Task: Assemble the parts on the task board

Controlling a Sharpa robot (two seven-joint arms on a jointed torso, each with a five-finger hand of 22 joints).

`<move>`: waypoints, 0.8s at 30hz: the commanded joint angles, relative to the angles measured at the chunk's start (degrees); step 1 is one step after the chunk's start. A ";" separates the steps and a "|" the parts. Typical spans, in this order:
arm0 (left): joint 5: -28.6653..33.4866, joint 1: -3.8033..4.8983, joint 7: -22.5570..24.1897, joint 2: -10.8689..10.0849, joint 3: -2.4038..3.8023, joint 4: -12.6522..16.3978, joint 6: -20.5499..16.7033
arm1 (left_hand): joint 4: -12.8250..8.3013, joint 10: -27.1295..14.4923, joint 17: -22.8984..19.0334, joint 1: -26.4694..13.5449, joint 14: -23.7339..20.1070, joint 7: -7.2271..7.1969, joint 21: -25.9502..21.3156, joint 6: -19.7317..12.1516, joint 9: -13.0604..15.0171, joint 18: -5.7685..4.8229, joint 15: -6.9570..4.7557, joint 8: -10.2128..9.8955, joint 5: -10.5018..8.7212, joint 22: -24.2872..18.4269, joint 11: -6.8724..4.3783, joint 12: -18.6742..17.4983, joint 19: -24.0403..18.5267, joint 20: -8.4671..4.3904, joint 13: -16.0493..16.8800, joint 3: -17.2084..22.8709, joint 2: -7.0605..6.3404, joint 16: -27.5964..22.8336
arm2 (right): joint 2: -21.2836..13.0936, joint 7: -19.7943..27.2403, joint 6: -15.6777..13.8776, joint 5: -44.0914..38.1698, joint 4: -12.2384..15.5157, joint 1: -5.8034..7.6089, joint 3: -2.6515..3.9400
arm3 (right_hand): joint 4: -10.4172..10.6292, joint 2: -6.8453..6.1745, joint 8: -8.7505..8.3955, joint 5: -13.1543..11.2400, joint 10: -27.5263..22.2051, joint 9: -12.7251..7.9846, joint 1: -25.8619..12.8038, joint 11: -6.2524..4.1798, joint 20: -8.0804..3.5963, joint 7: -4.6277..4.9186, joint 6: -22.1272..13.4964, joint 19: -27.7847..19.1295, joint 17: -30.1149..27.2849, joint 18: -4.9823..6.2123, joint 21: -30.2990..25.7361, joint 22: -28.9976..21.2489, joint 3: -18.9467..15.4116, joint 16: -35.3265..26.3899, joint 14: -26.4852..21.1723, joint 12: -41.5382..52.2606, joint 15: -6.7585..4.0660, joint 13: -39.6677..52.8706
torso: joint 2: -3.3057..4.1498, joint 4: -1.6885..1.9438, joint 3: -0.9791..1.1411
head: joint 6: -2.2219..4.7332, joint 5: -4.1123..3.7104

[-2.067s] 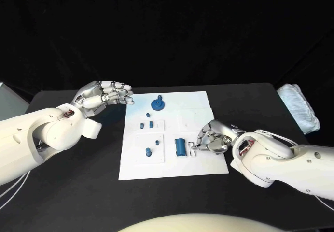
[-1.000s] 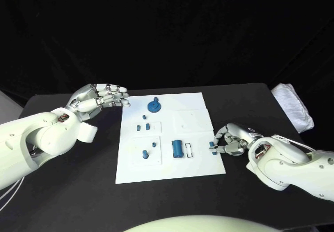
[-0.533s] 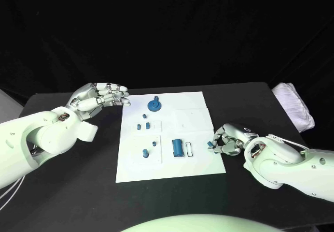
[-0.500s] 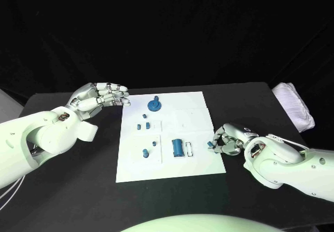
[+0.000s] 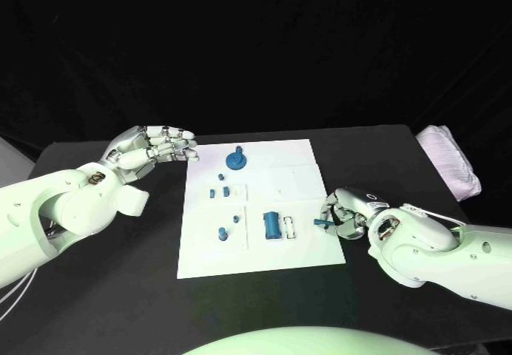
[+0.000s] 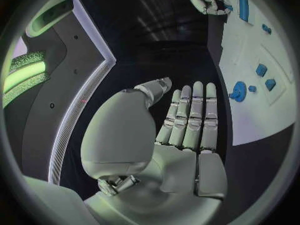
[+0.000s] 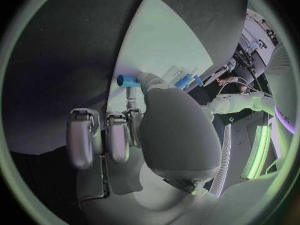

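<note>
the left hand (image 5: 149,151) hovers over the black table (image 5: 106,281) just off the task board's (image 5: 299,251) upper left corner, holding nothing, its fingers held side by side and bent slightly forward. on the white task board sit a blue knobbed disc (image 5: 237,158) near the far edge, several small blue pegs (image 5: 223,234) down the left side, and a blue cylinder (image 5: 273,223) lying near the middle. at the board's right edge the right hand (image 5: 347,214) pinches a small blue part (image 5: 319,222) between thumb and fingertip, other fingers curled.
</note>
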 commanded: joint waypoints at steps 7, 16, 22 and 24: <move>-0.03 0.00 0.57 -0.01 0.04 0.20 0.67 | 0.19 -0.27 0.09 -0.22 -0.32 -0.02 -0.16 -0.18 -0.05 0.71 -0.03 -0.23 0.15 -0.09 -0.23 -0.13 0.29 -0.05 0.06 -0.08 0.15 0.16 | -0.07 -2.01 -1.21 -1.10 2.24 -0.31 -0.60 | -6.61 -1.74 1.06 3.30 2.26 1.06 -5.06 -0.59 -0.41 -0.44 0.08 4.84 11.58 -1.25 1.37 13.88 9.38 0.41 5.15 0.84 -0.50 10.77 | -0.04 0.02 -0.02 | -0.05 0.20; -0.03 0.00 0.52 -0.03 0.04 0.30 0.59 | 0.19 -0.27 0.09 -0.22 -0.32 -0.02 -0.16 -0.18 -0.05 0.71 -0.03 -0.23 0.15 -0.09 -0.23 -0.13 0.29 -0.05 0.06 -0.08 0.15 0.16 | 0.74 -0.83 -4.80 2.80 5.14 1.71 -0.47 | -4.82 -1.32 1.71 -0.13 2.99 1.61 -10.43 -0.80 -0.55 -0.70 0.16 5.07 12.00 -1.42 2.32 14.10 10.17 0.61 5.25 2.08 -0.67 11.45 | 0.01 0.01 -0.08 | 0.01 0.12; -0.03 0.00 0.51 -0.07 0.04 0.43 0.61 | 0.19 -0.22 0.12 -0.17 -0.34 -0.04 -0.20 -0.14 -0.05 0.71 -0.04 -0.21 0.15 -0.12 -0.25 -0.11 0.33 -0.06 0.07 -0.07 0.18 0.17 | 2.97 -0.12 -3.90 7.41 4.64 1.95 -0.45 | -3.62 -0.37 2.08 -2.12 3.51 1.83 -13.35 -0.95 -0.64 -0.89 0.49 5.14 12.14 -1.47 2.62 14.17 10.44 0.68 5.29 3.11 -0.78 12.01 | 0.03 0.01 -0.08 | -0.06 0.19; -0.03 0.00 0.51 -0.09 0.04 0.47 0.62 | 0.18 -0.12 0.14 -0.14 -0.36 -0.07 -0.22 -0.08 -0.04 0.71 -0.04 -0.18 0.15 -0.14 -0.28 -0.06 0.36 -0.06 0.09 -0.05 0.22 0.19 | 3.73 0.10 -3.35 9.50 4.15 1.92 -0.45 | -3.60 -0.01 2.39 -3.17 4.10 1.98 -13.95 -1.12 -0.72 -1.08 0.89 5.14 12.02 -1.47 2.63 14.17 10.56 0.62 5.26 4.50 -0.89 12.72 | -0.01 0.03 -0.08 | -0.11 0.18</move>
